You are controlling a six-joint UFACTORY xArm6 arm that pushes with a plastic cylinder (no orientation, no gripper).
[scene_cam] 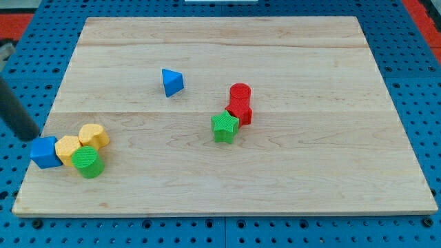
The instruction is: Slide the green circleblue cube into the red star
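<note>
Our tip sits behind the blue cube, push not yet begun.

Near the worktop (227,186)'s left edge, green circle (87,162) touches two yellow blocks (79,142) beside blue cube (45,151); my tip (33,136) is at the cube's far-left side. We have no jaws. Next: shove rightward to the red star (239,112), where the green star (224,127) obstructs; blue triangle (171,82) lies beyond.

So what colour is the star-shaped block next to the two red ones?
The star block is green, touching the red blocks; the camera view shows it plainly.
</note>
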